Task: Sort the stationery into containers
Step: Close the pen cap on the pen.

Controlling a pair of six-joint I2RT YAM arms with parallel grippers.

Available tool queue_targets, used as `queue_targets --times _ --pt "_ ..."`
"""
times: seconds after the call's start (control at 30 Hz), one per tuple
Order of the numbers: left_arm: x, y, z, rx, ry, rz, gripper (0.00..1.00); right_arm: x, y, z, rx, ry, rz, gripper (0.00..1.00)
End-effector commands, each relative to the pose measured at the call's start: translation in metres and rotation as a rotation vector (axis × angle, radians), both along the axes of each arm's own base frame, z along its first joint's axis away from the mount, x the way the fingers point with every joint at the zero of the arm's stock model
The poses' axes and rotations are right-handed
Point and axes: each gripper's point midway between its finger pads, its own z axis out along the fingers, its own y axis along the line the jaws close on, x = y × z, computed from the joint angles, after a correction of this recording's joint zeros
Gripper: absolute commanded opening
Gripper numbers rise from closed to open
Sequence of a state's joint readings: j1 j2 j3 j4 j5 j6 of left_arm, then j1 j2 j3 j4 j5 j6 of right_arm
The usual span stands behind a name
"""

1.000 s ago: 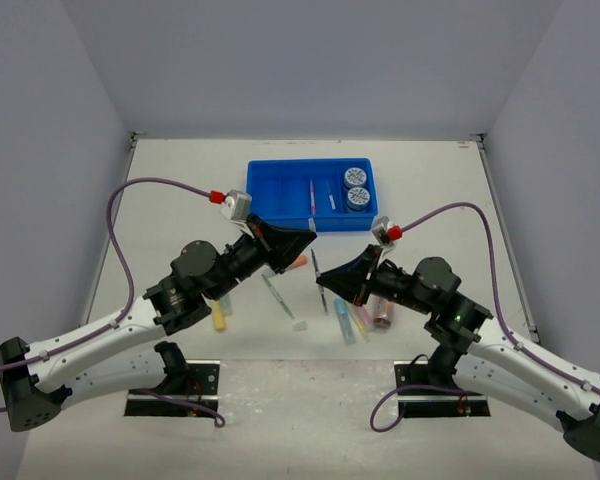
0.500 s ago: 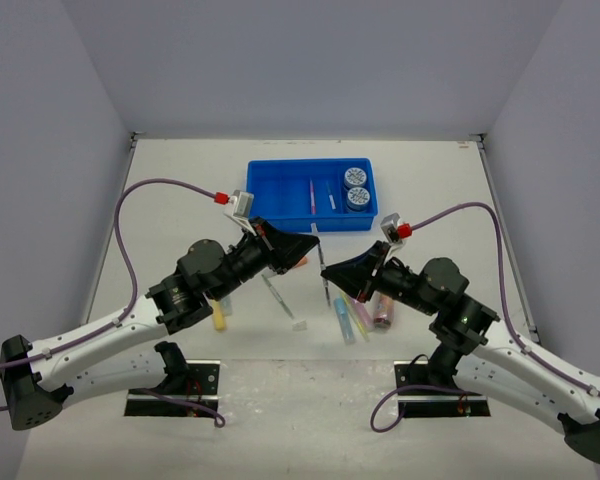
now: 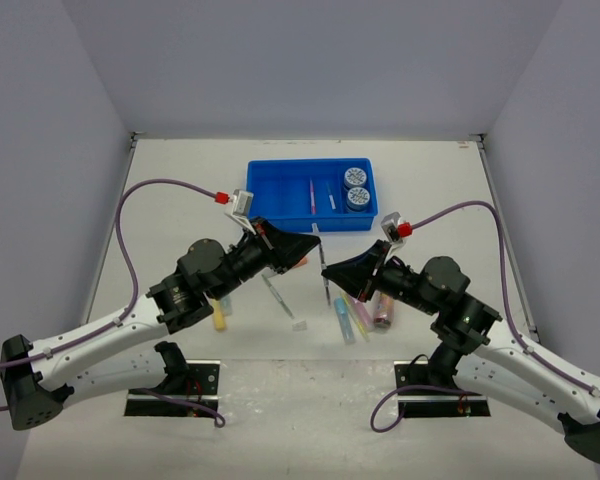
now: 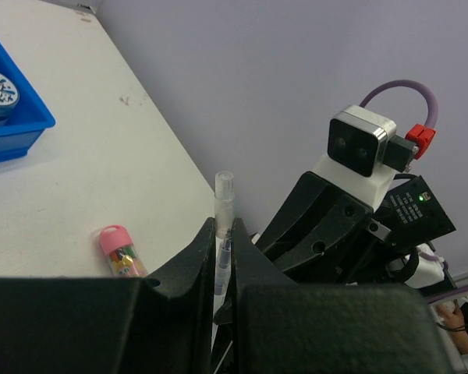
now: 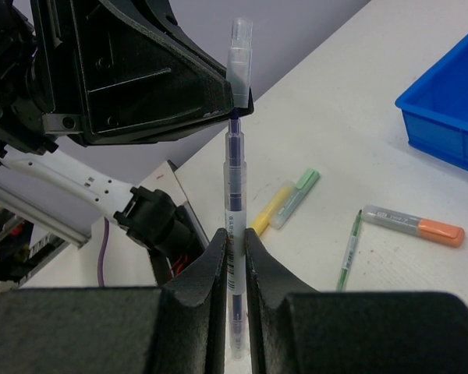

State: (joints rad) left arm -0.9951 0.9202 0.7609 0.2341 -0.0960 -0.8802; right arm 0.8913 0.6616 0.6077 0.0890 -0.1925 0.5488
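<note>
My left gripper (image 3: 314, 238) is shut on a clear pen cap (image 4: 224, 195). My right gripper (image 3: 327, 272) is shut on the barrel of a thin blue-ink pen (image 5: 234, 187) and holds it upright above the table. The pen's tip meets the cap at the left fingertips (image 5: 218, 86). In the left wrist view my left gripper (image 4: 223, 227) pinches the cap; in the right wrist view my right gripper (image 5: 234, 236) pinches the barrel. The blue tray (image 3: 272, 185) at the back holds two patterned discs (image 3: 356, 173) and two thin pens (image 3: 311, 195).
Loose on the table are a pink tube (image 3: 384, 310), a blue marker (image 3: 344, 322), a yellow marker (image 3: 218, 318), a green pen (image 3: 277, 297) and an orange-capped marker (image 5: 413, 222). A green marker (image 5: 296, 191) lies beside the yellow one (image 5: 269, 209).
My right gripper has stayed nearly in place, holding the pen's tip at the cap. My left gripper has also stayed nearly in place.
</note>
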Motion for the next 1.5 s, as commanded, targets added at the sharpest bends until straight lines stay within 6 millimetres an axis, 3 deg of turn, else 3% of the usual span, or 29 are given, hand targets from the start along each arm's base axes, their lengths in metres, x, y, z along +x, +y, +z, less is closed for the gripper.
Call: queue_targets --times 0.0,0.4,0.7,1.2,1.4,1.47 --pt "-0.002 -0.003 0.011 -0.036 -0.014 -0.024 0.00 0.002 0.000 0.031 0.050 -0.060 -0.013 0.00" --pt "-0.004 -0.006 0.007 -0.040 -0.027 -0.040 0.00 0.006 -0.002 0.030 0.052 -0.047 -0.037 0.00" --pt "-0.023 -0.016 0.005 -0.055 -0.127 -0.160 0.00 0.007 -0.005 0.049 0.075 -0.049 -0.058 0.00" --pt "-0.043 -0.028 -0.031 0.102 -0.291 -0.317 0.00 0.008 -0.020 0.090 0.125 -0.123 -0.107 0.00" --pt "-0.045 -0.029 -0.035 0.117 -0.293 -0.338 0.00 0.006 -0.017 0.094 0.109 -0.194 -0.084 0.00" --pt "-0.041 -0.024 -0.032 0.122 -0.284 -0.300 0.05 0.005 -0.019 0.092 0.106 -0.212 -0.085 0.00"
